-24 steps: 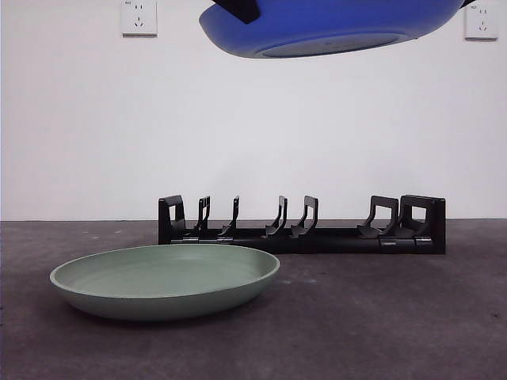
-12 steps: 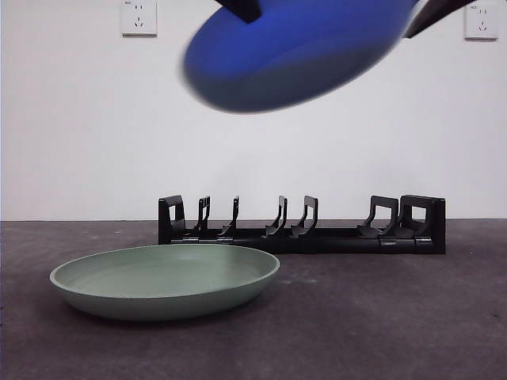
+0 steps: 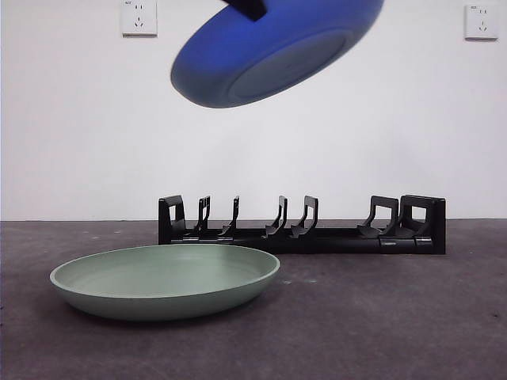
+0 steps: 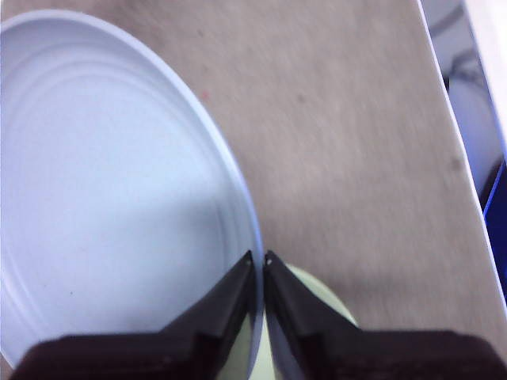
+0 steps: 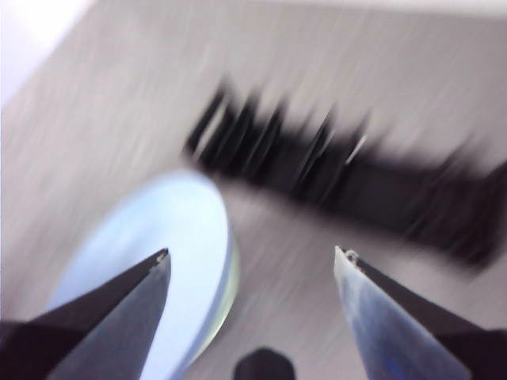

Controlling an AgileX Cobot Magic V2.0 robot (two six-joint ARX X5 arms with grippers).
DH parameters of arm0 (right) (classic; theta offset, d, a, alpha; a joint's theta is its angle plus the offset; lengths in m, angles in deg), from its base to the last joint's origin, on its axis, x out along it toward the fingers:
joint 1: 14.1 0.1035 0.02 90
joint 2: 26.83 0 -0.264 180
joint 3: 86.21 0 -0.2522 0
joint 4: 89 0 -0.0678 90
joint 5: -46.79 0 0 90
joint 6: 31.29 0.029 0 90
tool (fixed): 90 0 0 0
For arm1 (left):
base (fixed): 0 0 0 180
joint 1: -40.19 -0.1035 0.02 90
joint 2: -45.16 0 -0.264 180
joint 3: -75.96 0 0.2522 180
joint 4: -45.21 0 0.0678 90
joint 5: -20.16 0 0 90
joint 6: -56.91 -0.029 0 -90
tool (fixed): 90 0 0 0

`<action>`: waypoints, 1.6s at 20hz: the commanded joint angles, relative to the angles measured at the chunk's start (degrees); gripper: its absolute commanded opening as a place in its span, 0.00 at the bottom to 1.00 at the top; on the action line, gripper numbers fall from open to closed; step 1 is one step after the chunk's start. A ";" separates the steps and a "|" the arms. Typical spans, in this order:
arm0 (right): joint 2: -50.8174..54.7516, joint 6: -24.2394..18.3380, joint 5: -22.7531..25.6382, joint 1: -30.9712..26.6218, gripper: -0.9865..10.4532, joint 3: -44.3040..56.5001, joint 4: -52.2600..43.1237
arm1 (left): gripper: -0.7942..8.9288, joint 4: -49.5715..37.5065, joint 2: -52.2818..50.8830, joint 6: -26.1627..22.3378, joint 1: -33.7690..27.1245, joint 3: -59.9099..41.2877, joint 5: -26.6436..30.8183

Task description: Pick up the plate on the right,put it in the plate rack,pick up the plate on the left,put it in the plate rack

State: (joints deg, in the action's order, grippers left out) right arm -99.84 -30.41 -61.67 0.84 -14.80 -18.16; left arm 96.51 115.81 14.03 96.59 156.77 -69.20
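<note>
Two plates: blue plate [image 3: 273, 51] tilted, high above plate rack [image 3: 301, 226]; green plate [image 3: 165, 280] on surface [image 3: 380, 317].
Left gripper [image 4: 260, 259]: clamped on blue plate's rim.
Right gripper [image 5: 252, 257]: spread wide, empty.

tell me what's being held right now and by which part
The left hand pinches the blue plate by its rim; the right hand holds nothing.

Front view bright, sharp — wrist views motion-blurred.

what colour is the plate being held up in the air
Blue plate, clamped by the left gripper; the front view shows it best.
</note>
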 commanded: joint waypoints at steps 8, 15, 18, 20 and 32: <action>10.36 -1.33 5.95 -0.04 0.39 -5.20 6.75 | 0.07 -30.67 0.96 29.86 -18.45 0.02 -23.67; 10.64 -3.08 5.84 0.00 0.39 -5.18 15.19 | 0.07 -44.70 6.91 45.75 -27.80 0.04 -32.61; 10.67 -3.48 5.86 0.00 0.39 -5.18 17.14 | 0.07 -46.99 9.92 47.60 -29.31 0.02 -32.63; 10.67 -3.58 5.86 0.00 0.39 -5.18 18.25 | 0.07 -48.02 11.85 48.52 -30.32 0.02 -32.63; 10.64 -3.89 4.98 0.04 0.39 -5.18 20.96 | 0.07 -53.88 24.57 50.31 -34.25 0.04 -35.58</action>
State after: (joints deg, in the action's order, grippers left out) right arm -89.31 -33.92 -56.56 0.84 -20.22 2.21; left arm 43.86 140.10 64.48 62.47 156.79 -104.37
